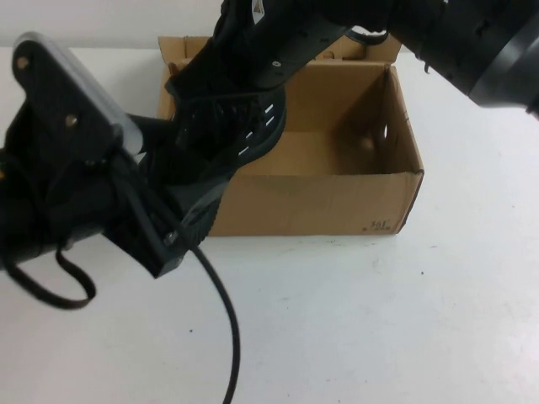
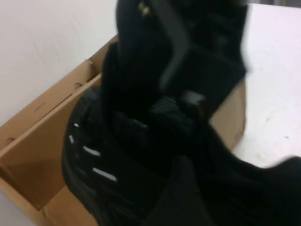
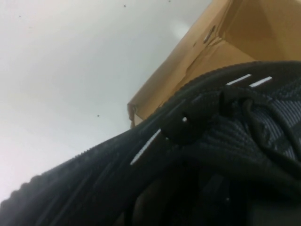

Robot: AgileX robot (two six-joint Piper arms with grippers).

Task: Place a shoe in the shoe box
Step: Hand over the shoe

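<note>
While the shoe (image 1: pixel 253 135) hangs tilted over the shoe box's (image 1: pixel 337 202) left edge, left gripper (image 1: pixel 198 215) and right gripper (image 1: pixel 253 59) crowd it; finger openings cannot be told.

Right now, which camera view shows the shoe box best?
The high view: it shows the open shoe box nearly whole, with the shoe held over its left end, both grippers there. The left wrist view shows only parts of the walls, flap and floor around the shoe. The right wrist view shows only one corner.

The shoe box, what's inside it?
The shoe box shows bare cardboard floor on its right. The shoe, the left gripper and the right gripper cover its left.
</note>
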